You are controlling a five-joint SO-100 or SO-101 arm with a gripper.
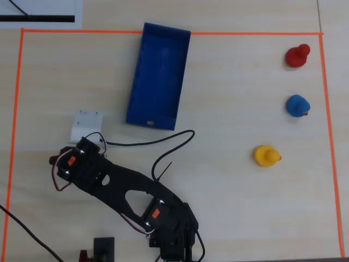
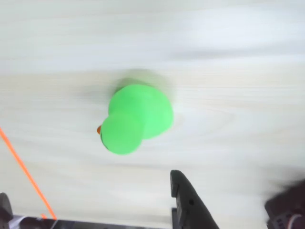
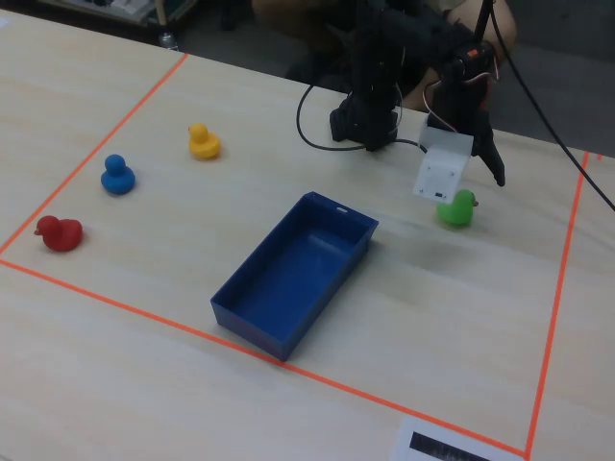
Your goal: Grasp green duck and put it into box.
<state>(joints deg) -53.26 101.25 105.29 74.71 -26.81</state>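
The green duck [image 2: 138, 117] stands on the pale wooden table, in the middle of the wrist view, with its small orange beak to the left. In the fixed view the green duck [image 3: 455, 208] sits right of the blue box [image 3: 252, 329]. In the overhead view the arm hides it. My gripper [image 2: 90, 187] is open and empty, with one dark finger [image 2: 188, 202] at the lower right and the other at the lower left corner. It hovers above the duck, which lies beyond the fingertips. The open, empty box [image 1: 134, 82] lies up and right of the gripper [image 1: 62, 164] in the overhead view.
A red duck [image 1: 297, 55], a blue duck [image 1: 298, 105] and a yellow duck [image 1: 266, 155] stand at the right of the overhead view. Orange tape [image 1: 12, 136] frames the work area and passes close by the gripper. A black cable [image 1: 163, 143] loops from the arm.
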